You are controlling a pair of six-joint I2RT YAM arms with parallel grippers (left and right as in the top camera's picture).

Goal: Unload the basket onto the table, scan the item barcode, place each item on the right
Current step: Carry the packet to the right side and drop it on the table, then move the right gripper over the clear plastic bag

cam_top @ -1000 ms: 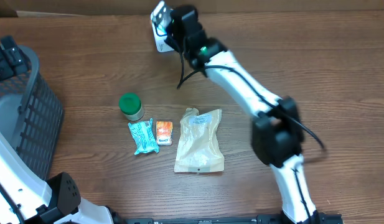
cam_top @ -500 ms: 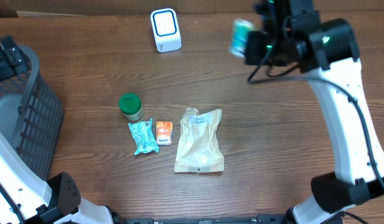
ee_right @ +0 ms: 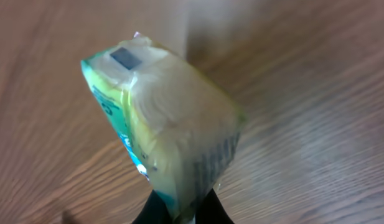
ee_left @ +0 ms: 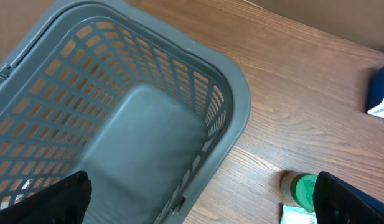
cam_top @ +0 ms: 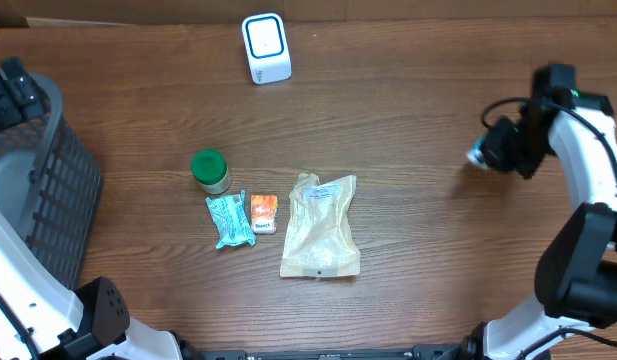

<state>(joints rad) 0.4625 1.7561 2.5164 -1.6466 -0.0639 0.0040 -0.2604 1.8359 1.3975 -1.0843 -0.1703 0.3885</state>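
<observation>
As shows from its own wrist, pinches one packet (ee_right: 167,124) in the right gripper (ee_right: 179,214), jaws drawn narrow on the lower end, green-and-yellow wrap rising from the grip with a small dark square near the top. Holds it over the table (cam_top: 408,250), well right of the scanner (cam_top: 266,47) and somewhat nearer the front. Spreads the left gripper (ee_left: 198,205) wide, empty, over the grey basket (ee_left: 235,93), far left of the scanner. Tallies two grippers, one scanner, one basket, one held packet. Tallies four loose things too, all nearer the front than the scanner: one green-lidded jar (cam_top: 210,170) a little left of it, one teal pouch (cam_top: 230,220) further forward and also left, one small orange sachet (cam_top: 264,213) straight forward of it, one tan bag (cam_top: 321,226) forward and slightly right.
</observation>
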